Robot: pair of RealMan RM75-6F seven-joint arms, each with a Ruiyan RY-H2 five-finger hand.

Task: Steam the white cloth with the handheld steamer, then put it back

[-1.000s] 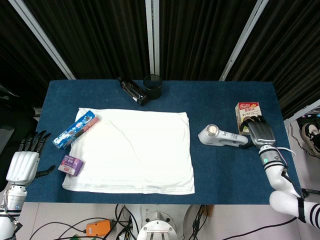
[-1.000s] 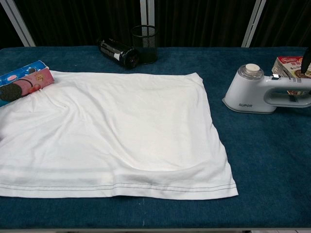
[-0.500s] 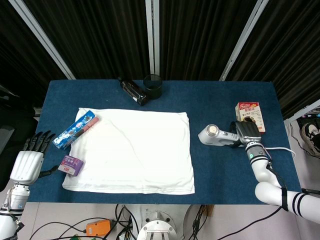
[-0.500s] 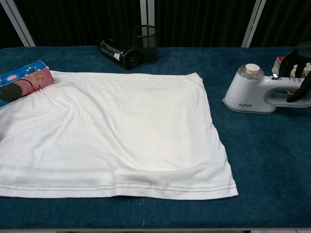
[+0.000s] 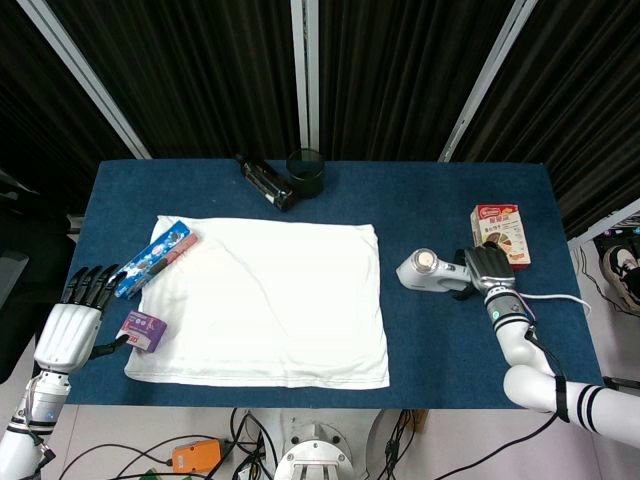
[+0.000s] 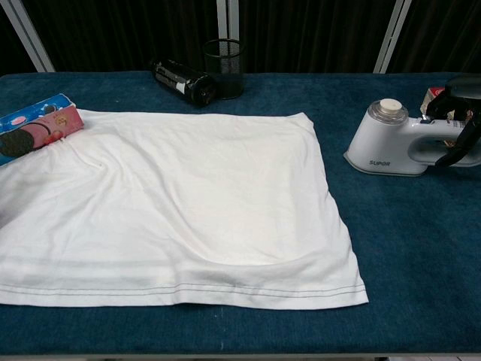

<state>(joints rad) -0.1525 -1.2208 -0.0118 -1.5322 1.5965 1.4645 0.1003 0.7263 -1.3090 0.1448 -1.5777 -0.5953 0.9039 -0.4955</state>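
The white cloth (image 5: 265,300) (image 6: 165,203) lies flat across the middle of the blue table (image 5: 430,200). To its right the white handheld steamer (image 5: 428,271) (image 6: 391,139) rests on the table, handle pointing right. My right hand (image 5: 486,268) (image 6: 460,120) grips that handle, fingers curled over it and thumb beneath. My left hand (image 5: 70,325) hovers at the table's front left edge with fingers apart, holding nothing, its thumb close to a small purple packet (image 5: 142,330).
A blue cookie pack (image 5: 150,258) (image 6: 34,126) lies at the cloth's left corner. A black bottle (image 5: 265,182) (image 6: 183,80) and a mesh cup (image 5: 305,172) (image 6: 224,68) are at the back. A red-and-white box (image 5: 500,230) sits behind my right hand. The steamer's cord (image 5: 555,298) trails right.
My right hand has moved left from beside the box onto the steamer's handle and closed around it. My left hand has crept right toward the purple packet.
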